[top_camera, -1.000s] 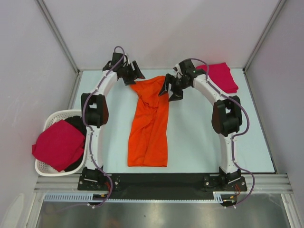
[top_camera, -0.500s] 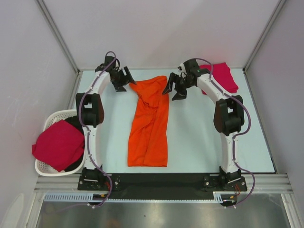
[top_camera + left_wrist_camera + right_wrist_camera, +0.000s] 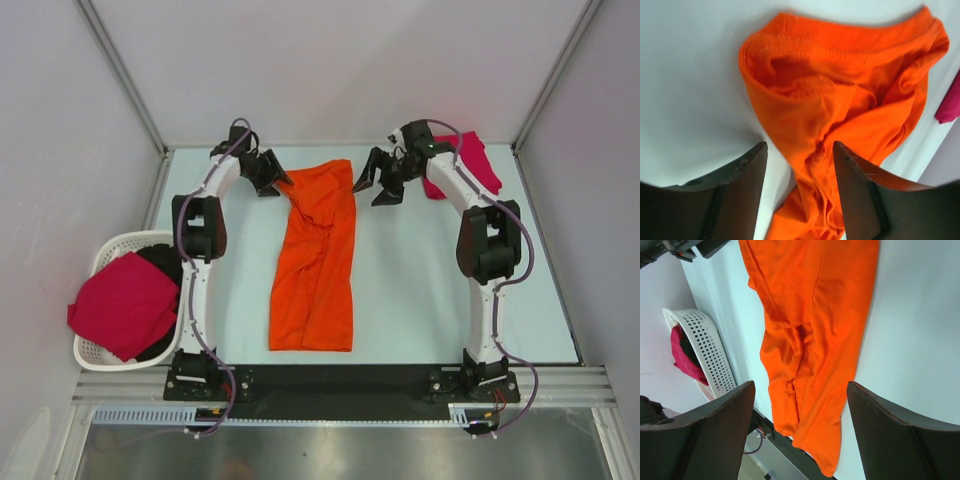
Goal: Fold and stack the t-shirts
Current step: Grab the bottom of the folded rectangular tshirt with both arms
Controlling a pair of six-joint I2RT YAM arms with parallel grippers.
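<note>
Top view with both wrist views. The pale desk (image 3: 420, 290) carries one orange t-shirt (image 3: 315, 260), laid out as a narrow, rumpled strip down the middle. Its long axis runs from the far edge of the desk toward the arm bases. The end with the ribbed hem band lies farthest from the bases, and the near end stops just short of the black base rail.

A white slatted basket (image 3: 100, 258) stands off the left edge of the desk, with a crimson t-shirt (image 3: 125, 302) heaped over its rim. A second crimson t-shirt (image 3: 472, 162) lies in the far right corner, apart from the orange one.

The left fingers (image 3: 277, 183) stand wide and hold nothing, at the far left corner of the orange t-shirt; in the left wrist view that corner lies straight ahead between them. The right fingers (image 3: 376, 190) are also wide and hold nothing, just beside the far right corner, over bare desk.

Judgement: the far end, flanked by both arms, is the likely place to grasp next. The left arm is the nearer.
</note>
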